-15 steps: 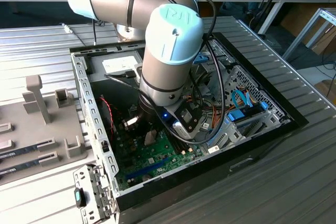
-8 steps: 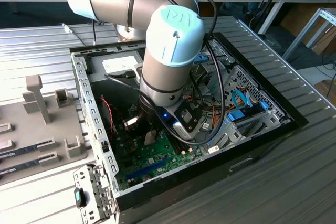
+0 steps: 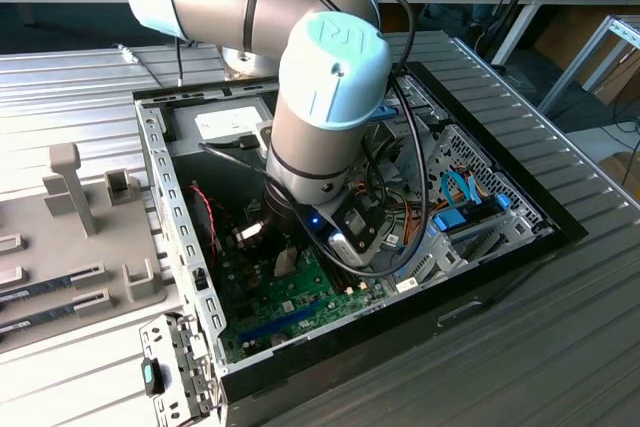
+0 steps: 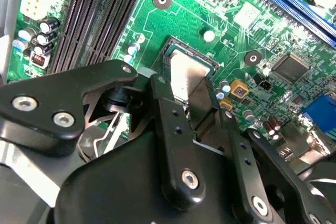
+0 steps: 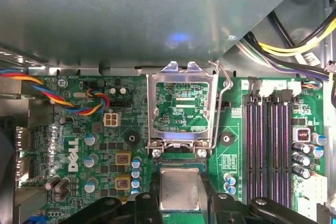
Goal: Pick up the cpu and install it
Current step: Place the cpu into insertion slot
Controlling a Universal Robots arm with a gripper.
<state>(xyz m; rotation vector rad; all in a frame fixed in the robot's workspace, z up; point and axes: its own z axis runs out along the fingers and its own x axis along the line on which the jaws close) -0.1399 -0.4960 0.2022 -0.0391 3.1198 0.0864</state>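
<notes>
Reaching down into the open case (image 3: 180,197), the arm (image 3: 325,77) stands nearly upright over the motherboard (image 3: 290,297), its wrist just above the board. In both wrist views the gripper (image 4: 195,106) is low over the socket, its two black fingers (image 4: 169,114) set on opposite sides of the cpu (image 5: 179,188). Each finger meets an edge of the chip, so the gripper looks closed on it, though whether it presses or merely touches is hard to judge.

The cpu, a silver-grey square, lies flat and square in the socket (image 4: 173,45), whose dark rim shows around its far edge in the second wrist view.

Just beyond the cpu, the silver frame (image 5: 181,106) of the socket stands swung open on its hinge, with its wire lever (image 5: 223,103) raised beside it. Off to one side of the socket run the long dark memory slots (image 5: 270,145); on the opposite side sit small capacitors (image 5: 90,140) and a bundle of coloured wires (image 5: 58,95). Past the frame rises a grey metal wall (image 5: 131,19) of the case.

In the exterior view, a grey fixture (image 3: 75,217) with upright posts sits outside the case towards the exterior view's left, on the ribbed metal table (image 3: 560,297).
</notes>
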